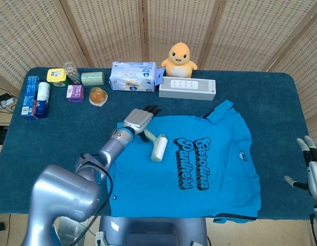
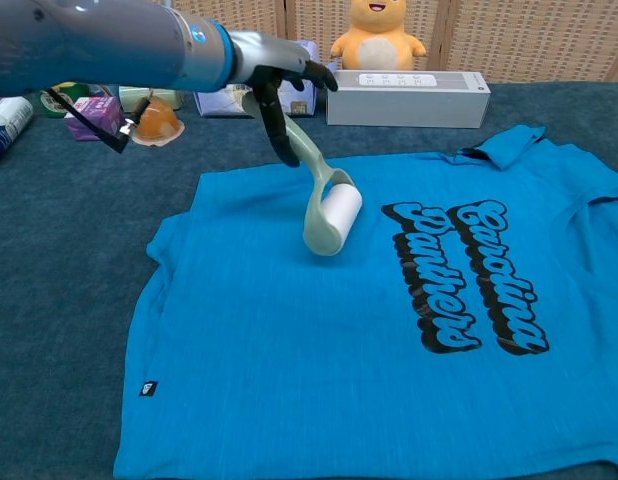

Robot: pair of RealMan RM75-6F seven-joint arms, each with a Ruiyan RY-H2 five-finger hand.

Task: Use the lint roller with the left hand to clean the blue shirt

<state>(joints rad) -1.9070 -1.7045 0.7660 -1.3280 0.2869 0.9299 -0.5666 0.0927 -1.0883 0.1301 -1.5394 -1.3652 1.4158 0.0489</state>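
Observation:
The blue shirt (image 1: 148, 189) (image 2: 289, 380) lies spread flat on the dark table, black lettering toward the right. The lint roller (image 1: 159, 147) (image 2: 334, 215) stands with its white drum on the shirt's upper left part, and its pale green handle slants up and back. My left hand (image 1: 138, 120) (image 2: 279, 75) is raised over the shirt's far edge and holds the handle's top between thumb and palm, the other fingers stretched out flat. My right hand (image 1: 312, 166) hangs off the table's right edge with fingers apart, holding nothing.
Along the back stand a yellow plush toy (image 1: 179, 56), a white box with buttons (image 1: 186, 88), a tissue pack (image 1: 134, 77) and a bun on a flat wrapper. Small boxes and tubes (image 1: 35, 97) sit at the far left.

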